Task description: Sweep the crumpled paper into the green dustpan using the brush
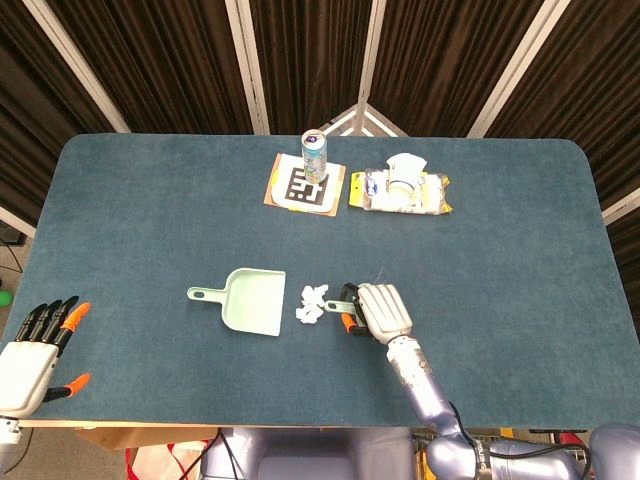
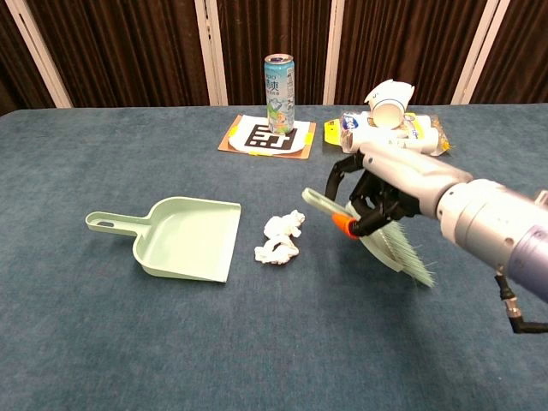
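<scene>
The green dustpan [image 1: 250, 300] [image 2: 180, 236] lies flat left of centre, its handle pointing left and its mouth to the right. The crumpled paper [image 1: 313, 303] [image 2: 281, 238] sits on the table just right of that mouth. My right hand [image 1: 380, 311] [image 2: 394, 183] holds the pale green brush [image 2: 390, 246] lifted off the table, right of the paper, bristles hanging down to the right. In the head view the hand hides most of the brush. My left hand [image 1: 35, 345] hangs open off the table's front left corner.
At the back stand a drink can [image 1: 314, 152] [image 2: 278, 82] on a marker card [image 1: 306, 186] and a pack of paper cups with a paper cup [image 2: 390, 100] on top. The table's front edge [image 1: 250, 424] lies close below my right arm.
</scene>
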Motion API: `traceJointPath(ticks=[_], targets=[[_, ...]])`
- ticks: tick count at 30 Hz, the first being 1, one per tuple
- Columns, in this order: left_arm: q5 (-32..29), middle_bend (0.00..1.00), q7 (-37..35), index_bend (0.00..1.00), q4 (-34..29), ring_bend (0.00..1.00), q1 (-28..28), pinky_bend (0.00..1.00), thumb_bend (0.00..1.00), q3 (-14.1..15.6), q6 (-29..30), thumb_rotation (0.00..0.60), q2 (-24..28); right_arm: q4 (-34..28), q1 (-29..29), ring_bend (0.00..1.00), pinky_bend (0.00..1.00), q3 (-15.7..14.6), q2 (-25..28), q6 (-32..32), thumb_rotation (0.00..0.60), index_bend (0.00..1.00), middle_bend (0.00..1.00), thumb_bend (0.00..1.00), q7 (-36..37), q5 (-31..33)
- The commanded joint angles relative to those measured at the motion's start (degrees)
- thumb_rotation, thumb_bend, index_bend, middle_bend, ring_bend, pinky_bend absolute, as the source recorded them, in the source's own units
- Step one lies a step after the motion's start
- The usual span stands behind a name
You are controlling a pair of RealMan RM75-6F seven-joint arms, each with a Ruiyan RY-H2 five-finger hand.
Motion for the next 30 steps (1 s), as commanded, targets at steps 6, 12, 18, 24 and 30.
traceJointPath(ticks=[6,12,18,24,30], targets=[[-0.21,0.0,1.09,0.0,-0.26,0.0,-0.26,0.02,0.0,-0.09,-0.56,0.6,-0.01,-4.6,0.05,0.89,0.87,2.07,2.99,1.87,0.6,0.81,0.85,0.59,2.36,0.67],[-1.82,0.0,5.92,0.0,-3.82,0.0,-2.27,0.07,0.0,-1.0,-3.98,0.6,1.14,-6.72,0.6,0.89,0.87,3.14,4.88,2.89,0.6,0.81,0.85,0.59,2.84,0.8],[-6.95,0.11,12.92,0.09,-8.96,0.14,-6.59,0.29,0.03,-5.01,-8.91,0.6,1.25,-7.61,1.1,0.89,0.87,3.27,6.05,3.46,0.6,0.81,0.85,0.59,2.66,0.97],[-15.31,0.55,25.32,0.2,-10.63,0.51,-13.92,0.59,0.08,-11.67,-14.21,0.6,-2.0,-8.16,1.61,0.89,0.87,3.31,7.36,3.93,0.6,0.81,0.85,0.59,2.68,0.92],[-26.47,0.87,36.21,0.32,-11.92,0.82,-20.14,0.83,0.18,-15.47,-18.05,0.6,-5.97,-8.61,1.81,0.89,0.87,3.34,8.67,4.42,0.6,0.81,0.85,0.59,2.99,1.14]])
